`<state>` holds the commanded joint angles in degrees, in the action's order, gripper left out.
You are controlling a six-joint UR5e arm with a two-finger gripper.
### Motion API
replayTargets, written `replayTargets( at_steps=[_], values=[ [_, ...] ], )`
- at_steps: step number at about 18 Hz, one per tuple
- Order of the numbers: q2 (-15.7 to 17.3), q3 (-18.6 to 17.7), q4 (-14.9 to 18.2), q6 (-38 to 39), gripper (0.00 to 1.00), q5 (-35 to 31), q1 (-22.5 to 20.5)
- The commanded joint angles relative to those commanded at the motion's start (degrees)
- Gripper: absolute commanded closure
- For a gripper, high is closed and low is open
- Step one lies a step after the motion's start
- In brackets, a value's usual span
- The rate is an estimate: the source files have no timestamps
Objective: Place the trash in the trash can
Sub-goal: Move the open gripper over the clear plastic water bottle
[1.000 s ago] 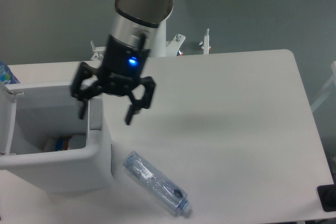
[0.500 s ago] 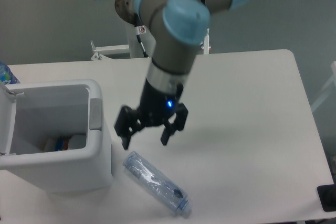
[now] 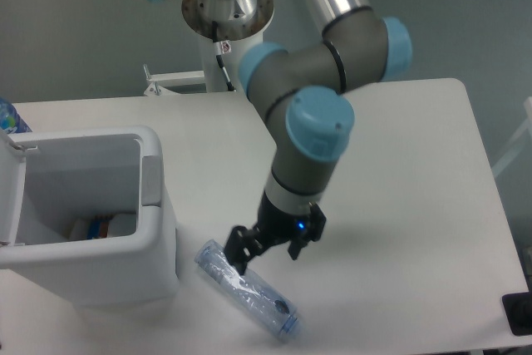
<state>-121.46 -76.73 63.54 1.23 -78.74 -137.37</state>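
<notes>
White table [image 3: 399, 164] holds trash can [image 3: 100, 276], bottle [image 3: 249, 293] under spread claw [image 3: 268, 257].

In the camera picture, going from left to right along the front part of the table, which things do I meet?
Trash can → crushed clear bottle → gripper, its fingers open well above the bottle.

End effector [image 3: 268, 253] still well above the table, fingers spread apart
</notes>
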Motion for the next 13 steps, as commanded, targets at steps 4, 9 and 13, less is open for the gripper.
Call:
replayTargets(
  at_steps=[4, 9, 13],
  values=[
    [-1.4, -0.1, -3.3, -0.1, 0.00, -1.4, 0.0],
    [-4.6, 0.0, -3.9, 0.7, 0.00, -4.3, 0.3],
    [-4.8, 0.3, -4.0, 0.4, 0.00, -4.2, 0.8]
  ],
)
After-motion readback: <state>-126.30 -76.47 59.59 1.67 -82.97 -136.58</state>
